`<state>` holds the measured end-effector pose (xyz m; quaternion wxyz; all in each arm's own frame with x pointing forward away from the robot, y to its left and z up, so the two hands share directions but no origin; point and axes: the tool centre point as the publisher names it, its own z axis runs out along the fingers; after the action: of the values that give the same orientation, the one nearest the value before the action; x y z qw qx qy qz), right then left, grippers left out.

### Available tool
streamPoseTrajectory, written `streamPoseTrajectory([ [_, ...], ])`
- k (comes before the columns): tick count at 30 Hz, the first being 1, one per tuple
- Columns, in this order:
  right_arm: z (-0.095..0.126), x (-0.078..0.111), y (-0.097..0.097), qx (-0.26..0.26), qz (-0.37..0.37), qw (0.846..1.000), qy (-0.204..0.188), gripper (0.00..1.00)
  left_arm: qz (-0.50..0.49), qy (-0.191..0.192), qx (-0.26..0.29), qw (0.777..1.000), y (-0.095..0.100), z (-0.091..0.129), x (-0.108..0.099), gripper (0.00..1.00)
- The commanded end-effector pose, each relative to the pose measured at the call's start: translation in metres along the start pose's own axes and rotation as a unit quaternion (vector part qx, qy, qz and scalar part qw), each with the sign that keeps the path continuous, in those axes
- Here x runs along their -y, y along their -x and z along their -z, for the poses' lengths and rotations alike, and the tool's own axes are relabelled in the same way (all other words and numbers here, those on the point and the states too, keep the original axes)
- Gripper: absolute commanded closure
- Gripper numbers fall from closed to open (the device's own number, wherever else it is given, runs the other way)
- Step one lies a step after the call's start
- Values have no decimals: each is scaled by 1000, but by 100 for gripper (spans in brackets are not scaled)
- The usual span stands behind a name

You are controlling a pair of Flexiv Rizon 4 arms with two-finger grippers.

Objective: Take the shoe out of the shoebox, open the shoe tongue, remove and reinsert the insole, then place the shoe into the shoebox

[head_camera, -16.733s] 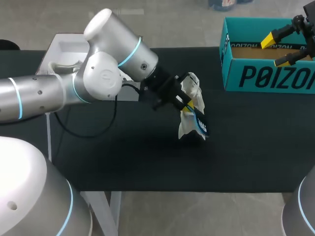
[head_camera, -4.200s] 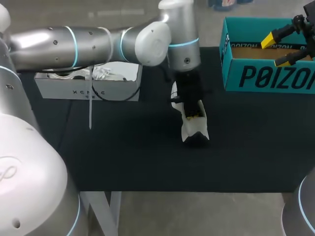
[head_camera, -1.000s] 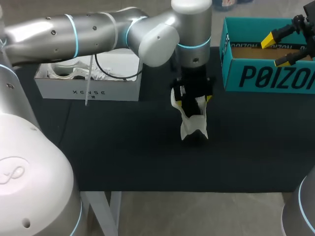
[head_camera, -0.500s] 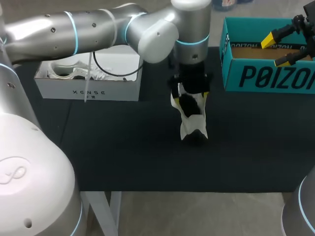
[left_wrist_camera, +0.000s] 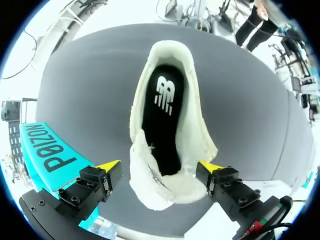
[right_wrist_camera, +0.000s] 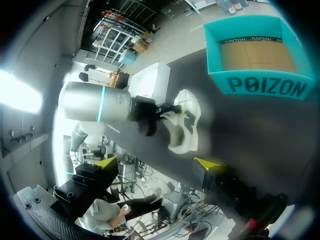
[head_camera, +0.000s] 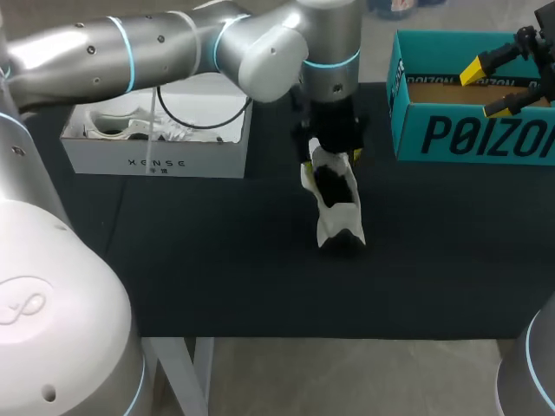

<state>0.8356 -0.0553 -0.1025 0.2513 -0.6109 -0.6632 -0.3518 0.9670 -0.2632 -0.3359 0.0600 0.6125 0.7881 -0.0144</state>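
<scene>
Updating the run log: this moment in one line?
shoe: on table, insole in | left fingers: open, above shoe | right fingers: open, empty

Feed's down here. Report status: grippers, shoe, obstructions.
Left gripper open, over shoe. Right gripper open, above teal box. Shoe upright on table, insole inside. Nothing blocking.

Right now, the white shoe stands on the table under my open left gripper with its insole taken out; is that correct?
Not quite: the left wrist view shows the black insole lying inside the white shoe, under the open left gripper.
</scene>
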Motion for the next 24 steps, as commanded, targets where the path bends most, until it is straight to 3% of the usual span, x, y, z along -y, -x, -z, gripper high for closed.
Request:
streamPoseTrajectory([
  [1,0,-2,1,1,0,1000,-2,0,14,10,6,1000,-14,24,-12,0],
  [5,0,-2,1,1,0,1000,-2,0,36,27,13,999,-26,46,-27,0],
  [9,0,-2,1,1,0,1000,-2,0,53,48,19,997,-23,51,-36,0],
  [10,0,-2,1,1,0,1000,-2,0,58,48,24,997,-19,49,-37,18],
  [11,0,-2,1,1,0,1000,-2,0,61,56,24,996,-16,45,-39,54],
  [12,0,-2,1,1,0,1000,-2,0,63,57,24,996,-14,42,-39,81],
  [13,0,-2,1,1,0,1000,-2,0,64,50,22,996,-9,36,-40,100],
  [24,0,-2,1,1,0,1000,-2,0,80,49,28,995,-5,17,-31,100],
])
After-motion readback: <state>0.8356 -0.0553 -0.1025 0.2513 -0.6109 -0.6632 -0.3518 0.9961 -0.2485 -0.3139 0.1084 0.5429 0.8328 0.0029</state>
